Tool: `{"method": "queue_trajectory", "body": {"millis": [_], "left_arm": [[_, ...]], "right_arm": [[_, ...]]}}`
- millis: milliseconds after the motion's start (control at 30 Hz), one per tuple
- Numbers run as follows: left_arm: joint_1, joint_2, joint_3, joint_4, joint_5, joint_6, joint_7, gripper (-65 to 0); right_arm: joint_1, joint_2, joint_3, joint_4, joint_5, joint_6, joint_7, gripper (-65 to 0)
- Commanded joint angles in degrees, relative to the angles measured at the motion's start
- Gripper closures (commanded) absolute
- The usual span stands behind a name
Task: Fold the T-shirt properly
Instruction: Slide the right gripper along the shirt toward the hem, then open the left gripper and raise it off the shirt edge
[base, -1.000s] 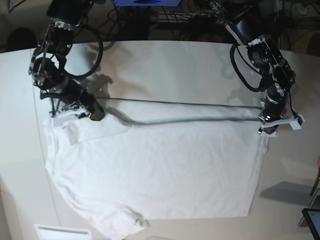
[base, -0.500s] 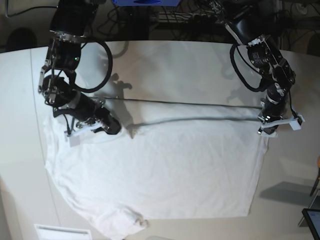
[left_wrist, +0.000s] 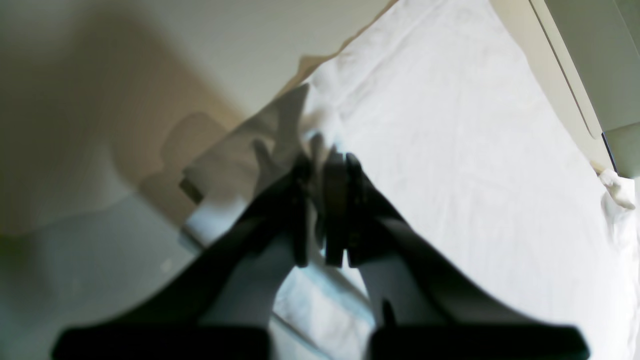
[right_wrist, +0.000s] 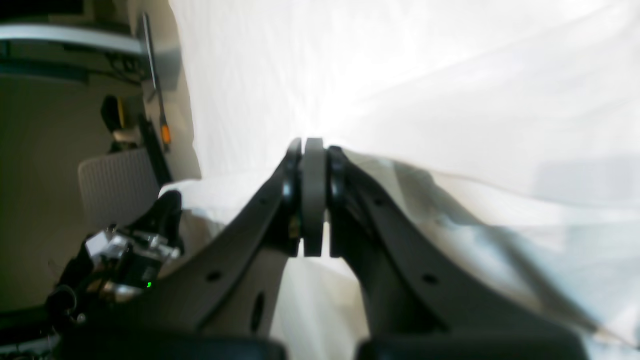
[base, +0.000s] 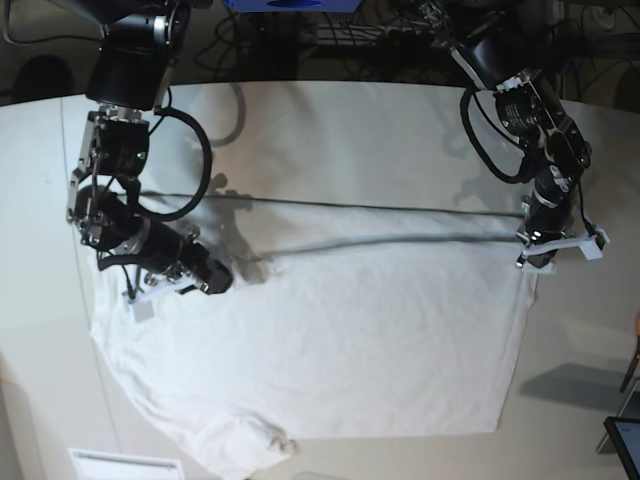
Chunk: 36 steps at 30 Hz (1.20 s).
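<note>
The white T-shirt lies spread over the near half of the table. Its far edge is raised and pulled into a long line between both grippers, with a shadow beneath it. At that edge's right end, my left gripper is shut on the shirt's corner; in the left wrist view the left gripper pinches the cloth of the T-shirt. My right gripper is low over the shirt's left part. In the right wrist view the right gripper is shut, with an edge of the T-shirt running away from its tips.
The off-white table stretches bare behind the shirt, with cables and equipment beyond its far edge. A white slatted object sits at the near left. A dark screen corner shows at the near right.
The right arm has swung toward the near side and slightly to the right, from the shirt's far left corner onto the cloth, and its jaws have closed. The left arm has stayed still.
</note>
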Motion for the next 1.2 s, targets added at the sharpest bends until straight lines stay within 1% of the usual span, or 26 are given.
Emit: {"method": "queue_trajectory", "body": {"millis": [0, 167, 333, 500, 1033, 1167], "left_arm": [[-0.96, -0.73, -0.05, 1.27, -0.54, -0.77, -1.0, 0.0], [-1.05, -0.73, -0.05, 1.27, -0.54, -0.77, -1.0, 0.0], [-1.05, -0.73, -0.05, 1.27, -0.54, -0.77, -1.0, 0.0], [-1.05, -0.73, -0.05, 1.36, -0.54, -0.77, -1.0, 0.0], [-2.19, -0.64, -0.05, 1.18, -0.54, -0.77, -0.82, 0.0], [-2.89, 0.15, -0.05, 0.74, -0.62, -0.77, -0.82, 0.0]], "right_arm": [[1.53, 0.13, -0.12, 0.68, 1.3, 0.4, 0.17, -0.1], [3.64, 0.13, -0.38, 0.07, 1.3, 0.4, -0.01, -0.1], [5.84, 0.31, -4.42, -1.52, 1.22, 0.4, -0.27, -0.1], [7.51, 0.22, -6.09, -2.75, 1.22, 0.4, -0.19, -0.1], [11.82, 0.22, -6.18, -7.85, 1.13, 0.4, -0.19, -0.1], [12.17, 0.22, -6.18, -9.08, 1.13, 0.4, 0.17, -0.1]]}}
